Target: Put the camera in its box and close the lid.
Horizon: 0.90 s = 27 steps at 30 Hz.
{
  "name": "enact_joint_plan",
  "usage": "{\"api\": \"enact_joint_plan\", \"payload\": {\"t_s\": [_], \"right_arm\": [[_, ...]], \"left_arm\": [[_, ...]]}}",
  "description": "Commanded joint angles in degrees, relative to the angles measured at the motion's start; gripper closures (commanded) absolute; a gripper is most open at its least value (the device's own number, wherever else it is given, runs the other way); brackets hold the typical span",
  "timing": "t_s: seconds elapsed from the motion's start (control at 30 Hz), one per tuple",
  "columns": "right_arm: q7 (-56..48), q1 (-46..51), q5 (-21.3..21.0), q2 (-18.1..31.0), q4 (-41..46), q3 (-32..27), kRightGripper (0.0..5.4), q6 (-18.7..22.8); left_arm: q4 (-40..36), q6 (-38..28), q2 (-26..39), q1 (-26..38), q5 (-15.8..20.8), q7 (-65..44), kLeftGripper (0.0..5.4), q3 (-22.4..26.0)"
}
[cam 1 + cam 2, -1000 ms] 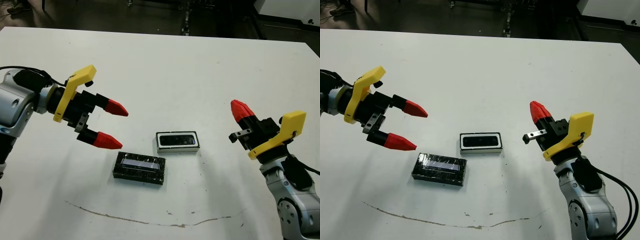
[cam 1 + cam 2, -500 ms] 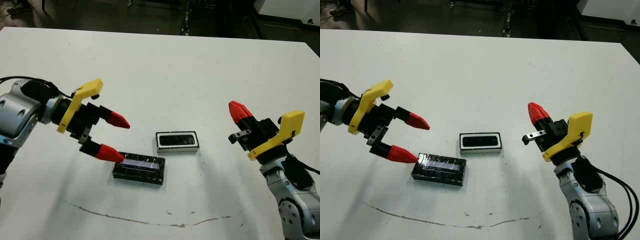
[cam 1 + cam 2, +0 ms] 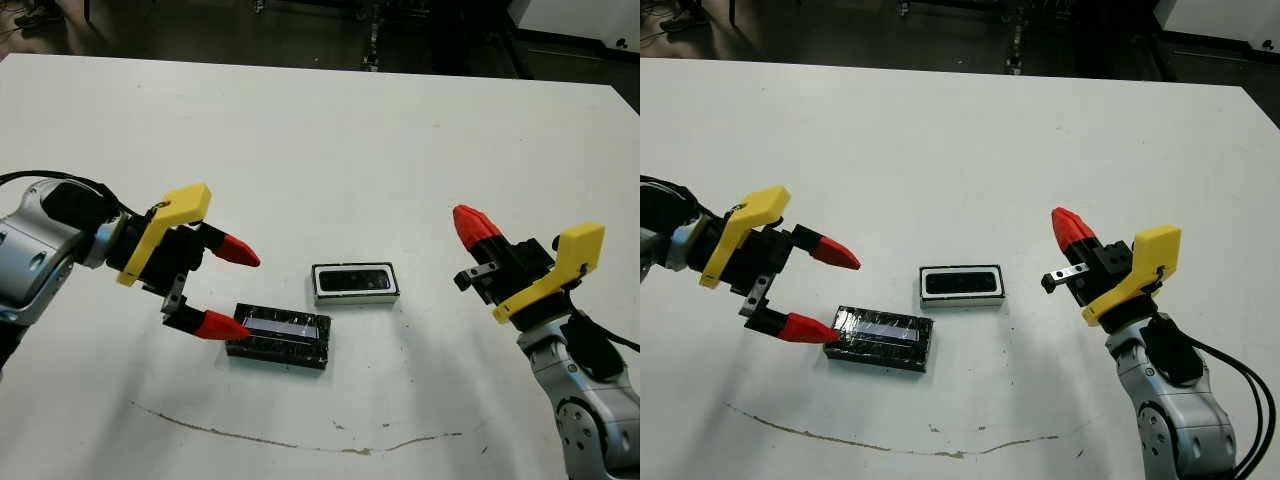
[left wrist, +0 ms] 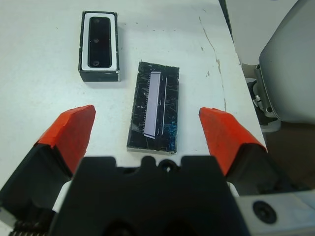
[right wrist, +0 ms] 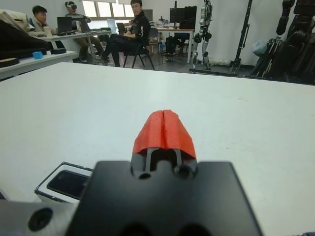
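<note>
The box [image 3: 355, 296], a white tray, sits at mid-table with the camera [image 3: 354, 279] lying inside it as a black bar. To its near left lies the lid [image 3: 278, 336], glossy black with a pale strip, flat on the table. My left gripper [image 3: 246, 294] is open near the lid's left end, both fingertips still well above it. In the left wrist view the lid [image 4: 153, 110] lies just ahead between the spread fingers, the box [image 4: 84, 46] beyond. My right gripper [image 3: 470, 222] is shut and holds nothing, to the right of the box.
A thin brown scuff line [image 3: 300, 440] runs across the table near its front edge. In the right wrist view, people [image 5: 130, 34] sit at desks beyond the table's far edge. My own grey body [image 4: 290, 64] shows beside the table in the left wrist view.
My left gripper has moved down and toward the lid, its fingertips still in the air above the lid's height. It stays open. The right arm has barely moved.
</note>
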State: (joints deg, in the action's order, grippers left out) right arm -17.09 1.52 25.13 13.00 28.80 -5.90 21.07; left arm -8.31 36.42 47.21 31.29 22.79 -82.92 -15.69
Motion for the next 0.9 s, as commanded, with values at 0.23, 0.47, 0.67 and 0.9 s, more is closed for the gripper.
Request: {"api": "enact_joint_plan", "payload": {"t_s": [0.23, 0.47, 0.67, 0.9], "right_arm": [[-0.1, 1.3, 0.2, 0.6, 0.0, 0.1, 5.38, 1.0], [0.0, 1.4, 1.4, 0.8, 0.3, -0.3, 5.38, 2.6], [0.1, 1.5, 2.1, 0.9, 0.5, -0.7, 5.38, 3.5], [-0.2, 1.4, 3.0, 0.8, 0.2, -0.9, 5.38, 3.8]], "left_arm": [[1.5, -1.6, -1.4, -2.0, 0.1, 0.4, 0.00, -0.9], [3.8, -2.2, -2.8, -2.3, 0.2, -0.7, 0.00, -1.9], [2.5, -4.7, -3.1, -2.9, -1.5, 0.7, 0.00, -2.4], [1.8, -6.4, -3.4, -2.8, -3.6, 1.7, 0.00, -3.9]]}}
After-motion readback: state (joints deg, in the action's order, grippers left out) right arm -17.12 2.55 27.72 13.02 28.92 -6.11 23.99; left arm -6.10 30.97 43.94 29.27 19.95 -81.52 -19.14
